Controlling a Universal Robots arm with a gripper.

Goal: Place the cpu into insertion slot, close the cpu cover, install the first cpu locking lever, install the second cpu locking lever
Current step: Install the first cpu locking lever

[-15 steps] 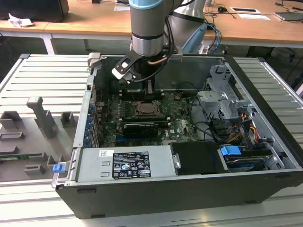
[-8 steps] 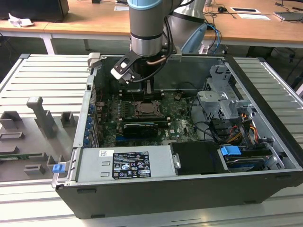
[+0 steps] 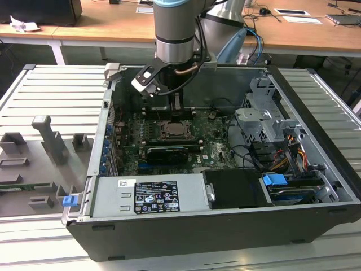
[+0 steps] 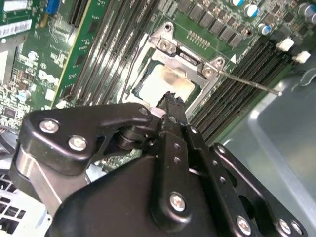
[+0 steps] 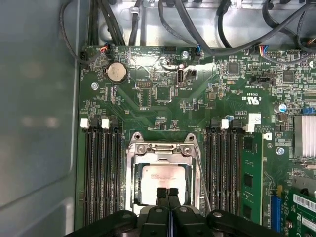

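The cpu point(image 5: 159, 178) lies flat in the insertion slot point(image 5: 130, 174) on the green motherboard, its pale metal top showing through the cut-out of the cpu cover point(image 5: 160, 148), which lies down over it. In the second wrist view the cpu point(image 4: 163, 83) and the cpu cover point(image 4: 183, 53) show the same. A thin locking lever point(image 4: 252, 84) sticks out sideways from the slot over the memory slots; a second lever point(image 5: 202, 177) runs along the slot's side. My gripper point(image 5: 168, 192) is shut with nothing between its fingers, its tips just over the cpu's edge. In the exterior view the gripper point(image 3: 176, 107) hangs above the slot point(image 3: 176, 131).
Black memory slots point(image 5: 101, 173) flank the socket on both sides. A long black card point(image 3: 164, 152) lies in front of the slot. Cable bundles point(image 5: 197, 24) run along the case wall. The drive cage point(image 3: 265, 113) and power supply point(image 3: 152, 195) stand inside the case.
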